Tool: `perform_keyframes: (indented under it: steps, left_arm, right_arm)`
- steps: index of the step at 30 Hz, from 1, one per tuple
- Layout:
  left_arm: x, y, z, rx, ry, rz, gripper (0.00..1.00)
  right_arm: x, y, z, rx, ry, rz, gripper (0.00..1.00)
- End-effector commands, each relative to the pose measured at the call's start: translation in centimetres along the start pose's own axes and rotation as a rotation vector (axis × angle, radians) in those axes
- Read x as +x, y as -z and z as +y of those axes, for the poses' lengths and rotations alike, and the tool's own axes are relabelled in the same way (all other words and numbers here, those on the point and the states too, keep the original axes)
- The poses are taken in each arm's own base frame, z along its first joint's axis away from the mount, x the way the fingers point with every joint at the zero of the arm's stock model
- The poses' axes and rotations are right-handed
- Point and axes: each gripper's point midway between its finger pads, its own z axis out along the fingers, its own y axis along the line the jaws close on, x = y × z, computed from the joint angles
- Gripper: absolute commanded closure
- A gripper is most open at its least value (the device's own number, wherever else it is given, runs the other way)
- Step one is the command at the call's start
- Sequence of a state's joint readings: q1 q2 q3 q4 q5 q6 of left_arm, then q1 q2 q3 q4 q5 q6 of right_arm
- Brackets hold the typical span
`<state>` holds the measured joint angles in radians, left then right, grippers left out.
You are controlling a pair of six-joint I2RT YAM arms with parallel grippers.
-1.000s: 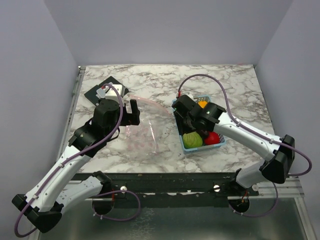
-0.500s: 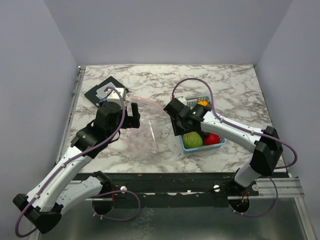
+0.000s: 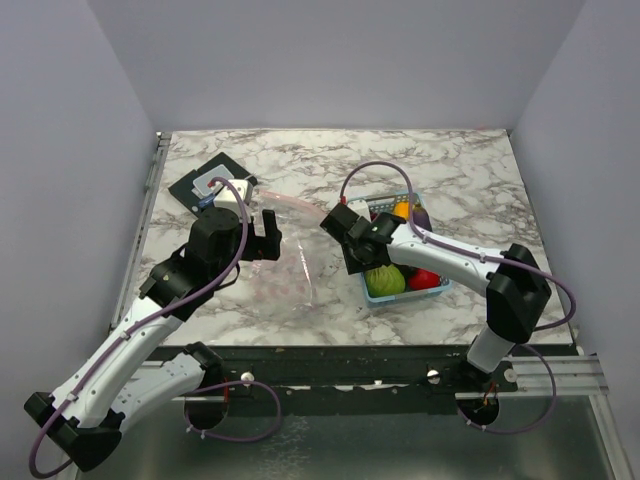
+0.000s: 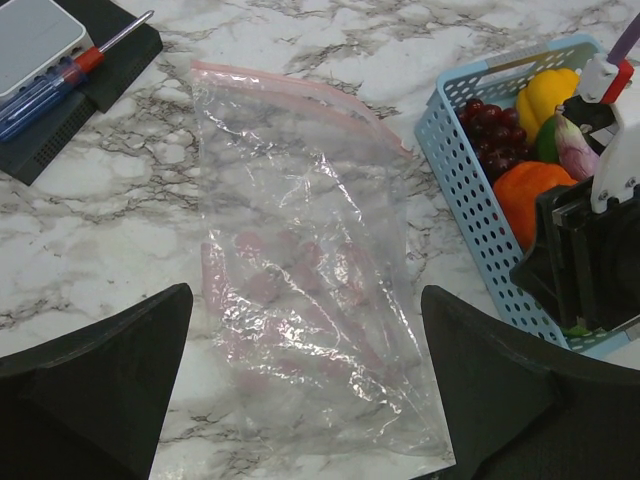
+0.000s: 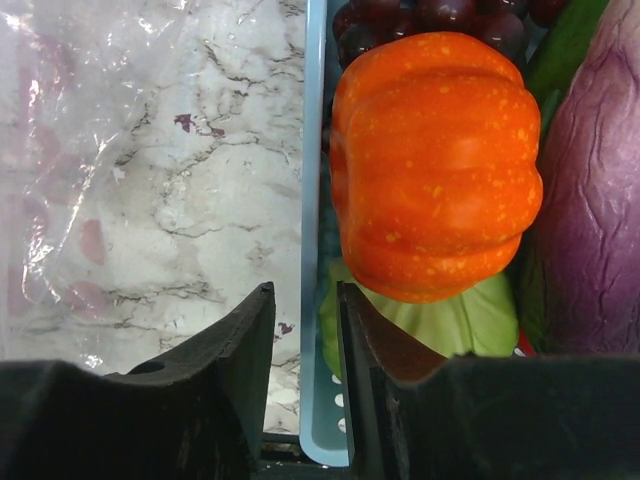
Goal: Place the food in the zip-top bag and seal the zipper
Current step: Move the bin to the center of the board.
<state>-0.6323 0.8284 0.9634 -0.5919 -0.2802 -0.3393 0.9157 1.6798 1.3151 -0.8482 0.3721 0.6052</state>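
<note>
The clear zip-top bag [image 3: 285,255] [image 4: 300,280] lies flat on the marble, its pinkish zipper [image 4: 290,88] at the far end. My left gripper [image 3: 262,240] [image 4: 305,300] hovers open over the bag's near end and holds nothing. The food sits in a light-blue basket [image 3: 440,288] [image 5: 313,150]: orange pumpkin [image 5: 435,165], green cabbage [image 3: 384,281], red tomato [image 3: 426,278], purple eggplant [image 5: 600,200], dark grapes [image 4: 490,125] and a yellow piece [image 4: 545,95]. My right gripper [image 3: 352,262] [image 5: 305,300] straddles the basket's left wall, its jaws narrow, with a thin gap on each side.
A black pad [image 3: 208,185] with a white box [image 4: 35,35] and a red-and-blue screwdriver [image 4: 70,75] lies at the far left of the table. The basket stands just right of the bag.
My right arm has come down over the basket's left wall and its jaws have narrowed. My left gripper has crept slightly farther over the bag.
</note>
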Motion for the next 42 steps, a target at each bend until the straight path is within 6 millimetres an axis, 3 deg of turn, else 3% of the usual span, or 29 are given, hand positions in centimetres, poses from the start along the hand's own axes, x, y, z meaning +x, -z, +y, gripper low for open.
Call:
perform_keyframes:
  steps: [1,9,18,21,35,42]
  left_arm:
    - [-0.2,0.2,-0.6,0.037,-0.012,-0.005,0.01]
    - [-0.6,0.6,-0.8,0.048,-0.006,-0.011,0.01]
    - [-0.7,0.9,-0.8,0.047,0.003,-0.014,0.01]
    - [-0.7,0.8,-0.7,0.042,0.005,-0.011,0.01]
    - [0.1,0.1,-0.6,0.029,0.0,0.014,0.01]
    - [0.5,-0.3,-0.5,0.017,-0.006,0.031,0.01]
  right_arm:
    - [-0.2,-1.5,-0.3,0.056,-0.026,-0.03,0.64]
    - [0.1,-2.8,-0.6,0.081,-0.047,-0.03,0.75]
    - [-1.4,-3.2,-3.2,0.136,-0.088,-0.059,0.99]
    - [-2.1,-3.2,-4.1,0.143,-0.099,-0.076,0.99]
    - [-4.5,-3.6,-7.6,0.163,-0.055,-0.103,0.99]
    - [-6.9,-1.2,-6.7,0.11,-0.075,-0.145,0.66]
